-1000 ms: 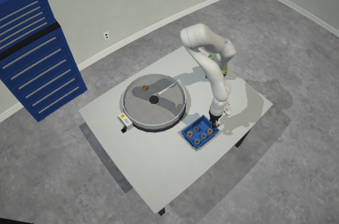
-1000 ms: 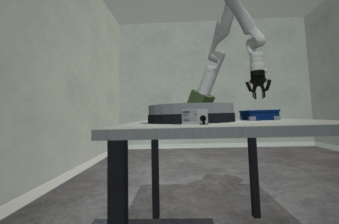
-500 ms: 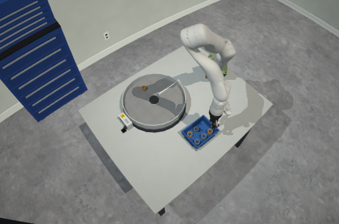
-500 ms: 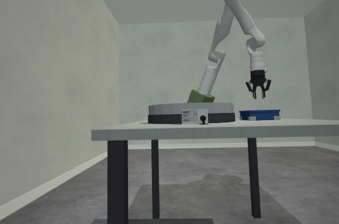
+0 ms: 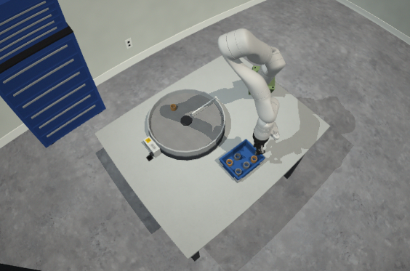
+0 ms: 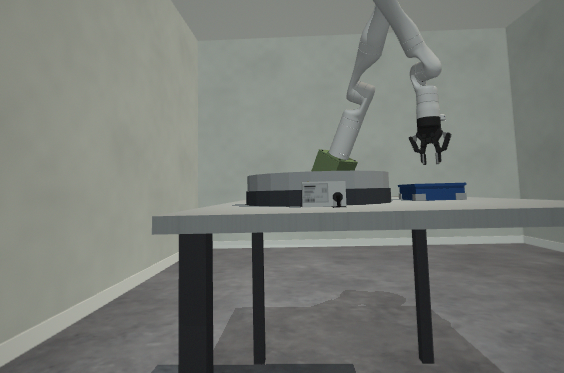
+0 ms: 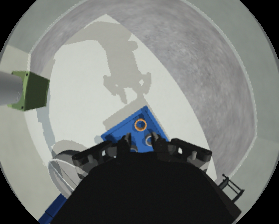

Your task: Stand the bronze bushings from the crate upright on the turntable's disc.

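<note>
The blue crate (image 5: 251, 169) (image 6: 432, 191) (image 7: 123, 124) sits on the table right of the turntable. It holds two bronze bushings (image 5: 229, 162) (image 5: 254, 158) and three steel bushings (image 5: 238, 155) (image 5: 246, 164) (image 5: 238, 171), all upright. One more bronze bushing (image 5: 173, 107) stands upright on the grey disc (image 5: 171, 134), left of and behind the black hub (image 5: 185, 120). My gripper (image 5: 259, 151) (image 6: 430, 159) (image 7: 141, 137) hangs well above the crate's back right corner, fingers partly apart and empty. The wrist view shows one bronze bushing (image 7: 140, 124) just ahead of the fingers.
A white bar (image 5: 203, 105) reaches from the hub to the turntable's rim. A control box (image 5: 151, 145) (image 6: 323, 193) sits at the turntable's front left. The arm's green base (image 5: 270, 84) stands behind the crate. A blue tool cabinet (image 5: 40, 61) stands off the table at left.
</note>
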Motion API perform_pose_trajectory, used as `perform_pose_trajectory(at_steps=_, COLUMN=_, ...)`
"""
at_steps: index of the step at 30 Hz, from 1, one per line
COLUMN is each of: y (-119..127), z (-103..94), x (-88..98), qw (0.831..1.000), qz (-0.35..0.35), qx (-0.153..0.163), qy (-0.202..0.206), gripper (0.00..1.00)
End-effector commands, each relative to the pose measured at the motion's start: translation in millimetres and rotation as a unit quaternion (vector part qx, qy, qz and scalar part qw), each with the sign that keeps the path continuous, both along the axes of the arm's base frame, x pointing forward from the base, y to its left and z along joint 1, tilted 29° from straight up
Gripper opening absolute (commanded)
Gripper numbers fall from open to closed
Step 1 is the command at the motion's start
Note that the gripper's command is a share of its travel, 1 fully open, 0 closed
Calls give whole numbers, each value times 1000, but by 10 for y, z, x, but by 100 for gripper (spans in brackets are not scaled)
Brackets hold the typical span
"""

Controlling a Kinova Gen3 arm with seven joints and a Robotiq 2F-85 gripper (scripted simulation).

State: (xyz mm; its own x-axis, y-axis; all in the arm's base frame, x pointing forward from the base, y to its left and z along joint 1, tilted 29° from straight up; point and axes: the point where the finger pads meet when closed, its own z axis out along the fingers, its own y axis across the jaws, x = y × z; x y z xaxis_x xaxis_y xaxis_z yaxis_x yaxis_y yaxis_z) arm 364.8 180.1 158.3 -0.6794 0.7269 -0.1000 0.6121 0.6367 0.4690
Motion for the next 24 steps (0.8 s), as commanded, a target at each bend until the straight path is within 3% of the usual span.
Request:
perform_pose_trajectory(at_steps=1, y=0, z=3, x=1, qw=1000, qz=0, qx=0, qy=0, gripper=39)
perform_pose_trajectory(at_steps=24, y=34, z=-110, x=54, qw=1000, qz=0, qx=0, qy=-1, gripper=39)
